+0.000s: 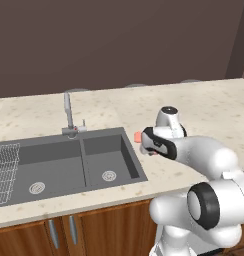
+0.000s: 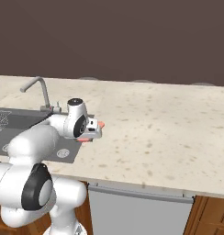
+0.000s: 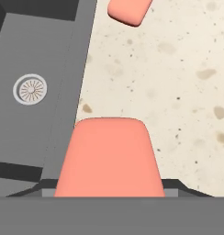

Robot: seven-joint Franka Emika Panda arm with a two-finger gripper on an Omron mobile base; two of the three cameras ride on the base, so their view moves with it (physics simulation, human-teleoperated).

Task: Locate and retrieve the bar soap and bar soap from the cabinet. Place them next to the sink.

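bar soap (image 3: 109, 156) in pincer (image 3: 109, 183), beside sink (image 3: 63, 92)

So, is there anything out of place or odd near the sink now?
Nothing stands out. One bar soap lies flat on the counter beside the sink. The gripper holds the second bar soap above the counter edge. No spill or damage shows.

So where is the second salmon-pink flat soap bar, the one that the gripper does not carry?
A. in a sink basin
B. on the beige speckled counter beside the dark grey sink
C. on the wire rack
B: in the hand view the free soap bar lies on the speckled counter, just past the sink rim.
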